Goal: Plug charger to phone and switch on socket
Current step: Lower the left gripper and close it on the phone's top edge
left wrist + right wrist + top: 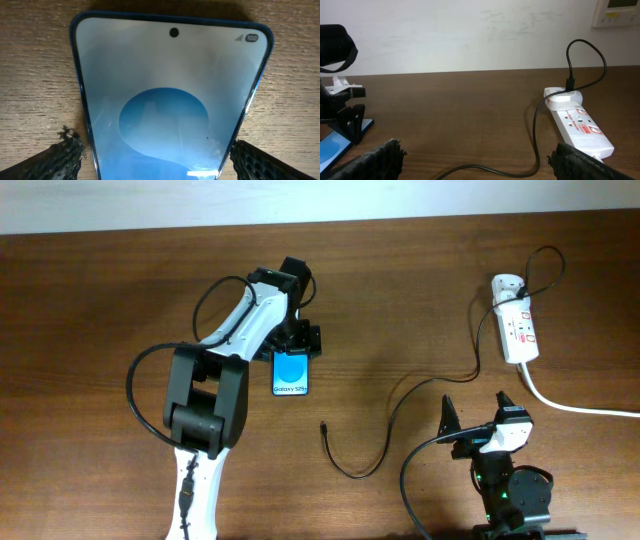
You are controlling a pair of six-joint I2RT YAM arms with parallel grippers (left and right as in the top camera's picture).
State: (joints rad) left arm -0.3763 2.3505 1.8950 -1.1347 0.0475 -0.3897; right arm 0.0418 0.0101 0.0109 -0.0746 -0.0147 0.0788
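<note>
dark brown wood made up the counter point(100, 300), and the phone point(291, 373) lay flat on it left of centre, blue screen up, with the "galaxy" text at its near end. the left tool point(297, 340) hung over the phone's far end. in the left wrist view its fingers point(62, 157) stood wide, one on each side of the phone, just beside the edges, with a thin strip of wood showing between. the socket point(518, 325) lay well apart at the far right with its thick white cord point(570, 405) trailing off to the right. a white adapter point(506, 286) sat in the socket's far end. from it the charger point(535, 140) looped up, then ran loose across the counter toward the middle. its plug tip point(325, 427) rested on bare wood near the phone's near right corner, not touching it. the right tool point(477, 408) sat at the near edge, fingers spread wide and holding nothing, beside the cable.
</note>
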